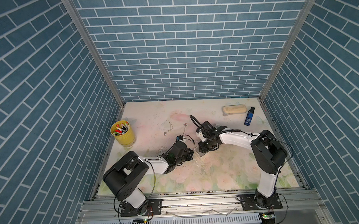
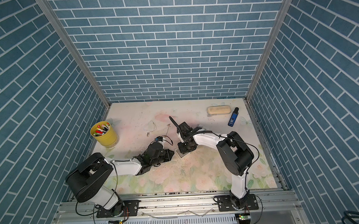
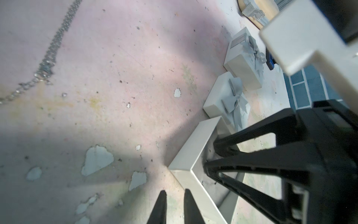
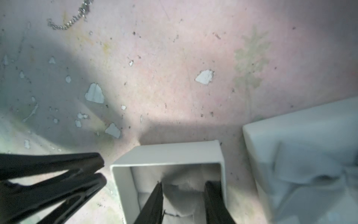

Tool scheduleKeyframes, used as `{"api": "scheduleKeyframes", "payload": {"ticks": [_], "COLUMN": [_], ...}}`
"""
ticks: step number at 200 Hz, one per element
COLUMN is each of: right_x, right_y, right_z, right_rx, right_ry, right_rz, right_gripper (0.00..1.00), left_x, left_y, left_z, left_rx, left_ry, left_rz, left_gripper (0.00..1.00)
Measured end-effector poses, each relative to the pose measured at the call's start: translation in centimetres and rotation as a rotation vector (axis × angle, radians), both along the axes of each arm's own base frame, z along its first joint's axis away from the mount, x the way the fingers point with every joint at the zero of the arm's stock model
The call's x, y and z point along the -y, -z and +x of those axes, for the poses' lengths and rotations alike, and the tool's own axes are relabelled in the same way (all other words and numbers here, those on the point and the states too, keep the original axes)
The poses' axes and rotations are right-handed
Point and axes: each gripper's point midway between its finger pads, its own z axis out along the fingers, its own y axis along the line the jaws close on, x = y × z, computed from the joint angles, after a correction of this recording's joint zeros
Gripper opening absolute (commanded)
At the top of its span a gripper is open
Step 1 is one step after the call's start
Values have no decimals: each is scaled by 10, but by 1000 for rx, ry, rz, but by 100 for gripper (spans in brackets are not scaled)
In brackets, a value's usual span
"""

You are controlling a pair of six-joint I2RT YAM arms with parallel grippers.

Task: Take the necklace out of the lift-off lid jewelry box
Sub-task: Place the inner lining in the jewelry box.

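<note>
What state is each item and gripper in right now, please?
jewelry box: lid off, upright
right gripper: open, reaching inside the box
left gripper: slightly open, empty, beside the box
necklace chain: lying loose on the table
bowed box: lid on
yellow cup: upright, holding markers
glasses case: shut
blue bottle: lying flat, capped

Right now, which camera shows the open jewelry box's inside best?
The right wrist view: it looks into the open jewelry box, pale lining showing between the right gripper's fingers. The left wrist view shows one corner, fingers blocking the interior. Both top views show only a white corner under the arm.
</note>
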Motion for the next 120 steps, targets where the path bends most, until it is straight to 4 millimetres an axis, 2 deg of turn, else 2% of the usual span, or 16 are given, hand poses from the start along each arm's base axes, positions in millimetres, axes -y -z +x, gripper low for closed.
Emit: {"api": "scheduleKeyframes", "payload": {"ticks": [20, 47, 66, 80, 98, 120], "right_x": [0, -1, 13, 30, 51, 60], "right_y": [-23, -65, -84, -84, -75, -59], "right_z": [0, 9, 21, 32, 41, 40], "right_rx": [29, 91, 118, 126, 127, 113], "right_ry": [0, 12, 34, 43, 31, -30], "right_rz": [27, 97, 133, 121, 68, 11], "right_gripper": [47, 52, 58, 63, 68, 71], "left_x": [-5, -10, -13, -14, -15, -15], "left_y": [-9, -19, -17, -14, -11, -9], "left_z": [3, 5, 4, 2, 0, -2], "left_rx": [18, 37, 30, 19, 8, 0], "left_ry": [-8, -17, -15, -11, -6, 1], "left_rz": [-1, 3, 17, 25, 33, 36], "left_gripper": [23, 27, 31, 35, 39, 41]}}
